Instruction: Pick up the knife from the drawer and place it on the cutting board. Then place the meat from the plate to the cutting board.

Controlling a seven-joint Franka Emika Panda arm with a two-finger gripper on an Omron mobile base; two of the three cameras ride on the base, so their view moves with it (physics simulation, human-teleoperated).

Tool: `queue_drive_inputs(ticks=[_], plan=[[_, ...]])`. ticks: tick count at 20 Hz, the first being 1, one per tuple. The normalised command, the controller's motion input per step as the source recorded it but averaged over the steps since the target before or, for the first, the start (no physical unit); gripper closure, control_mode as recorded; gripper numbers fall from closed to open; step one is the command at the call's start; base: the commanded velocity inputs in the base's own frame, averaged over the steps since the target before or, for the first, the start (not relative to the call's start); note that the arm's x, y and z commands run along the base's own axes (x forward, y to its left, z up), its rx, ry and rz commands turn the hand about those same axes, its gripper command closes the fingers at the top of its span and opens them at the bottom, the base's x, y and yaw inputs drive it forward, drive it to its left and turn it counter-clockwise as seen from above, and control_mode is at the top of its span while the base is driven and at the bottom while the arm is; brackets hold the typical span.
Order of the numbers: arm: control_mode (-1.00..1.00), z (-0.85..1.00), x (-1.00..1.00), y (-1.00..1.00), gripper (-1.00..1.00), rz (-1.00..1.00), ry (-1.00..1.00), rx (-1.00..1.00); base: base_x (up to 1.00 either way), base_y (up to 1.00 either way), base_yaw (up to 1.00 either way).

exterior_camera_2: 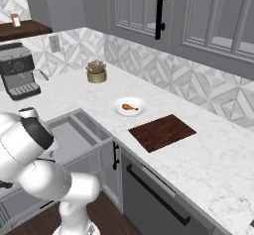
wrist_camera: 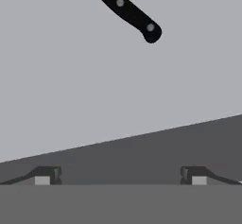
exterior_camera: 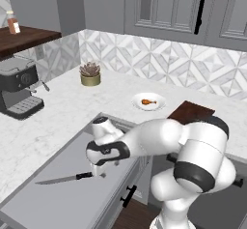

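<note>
The drawer [exterior_camera: 62,201] stands pulled out, and the knife [exterior_camera: 63,178] lies flat on its grey floor, blade to the left and black handle to the right. My gripper [exterior_camera: 100,171] hangs open just above the floor, right beside the handle's end, with nothing between the fingers. In the hand view the knife handle [wrist_camera: 125,10] lies diagonally at the top, apart from my gripper [wrist_camera: 120,176]. The meat [exterior_camera: 148,101] rests on the white plate [exterior_camera: 137,99] on the counter, with the cutting board [exterior_camera: 191,112] to its right. From the right base view the meat [exterior_camera_2: 130,107], plate [exterior_camera_2: 118,108] and cutting board [exterior_camera_2: 162,132] lie to the right of the drawer [exterior_camera_2: 74,140].
A coffee machine [exterior_camera: 18,85] stands at the counter's left and a small potted plant [exterior_camera: 90,74] by the tiled wall. A bottle [exterior_camera: 13,22] sits on a wooden shelf. My own arm arches over the drawer's right side. Below the cutting board is a dishwasher front [exterior_camera_2: 156,194].
</note>
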Motion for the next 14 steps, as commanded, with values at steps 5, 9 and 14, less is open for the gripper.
queue_drive_inputs(ticks=[5, 9, 14], plan=[[-1.0, -0.3, 0.38, 0.11, -1.0, 0.33, 0.0, 0.01, 0.0, 0.0, 0.0], [-1.0, -0.36, 0.49, 0.21, -1.0, 0.18, 0.0, 0.0, 0.0, 0.0, 0.0], [-1.0, -0.33, 0.26, 0.33, -1.0, 0.11, 0.0, 0.0, 0.0, 0.0, 0.0]])
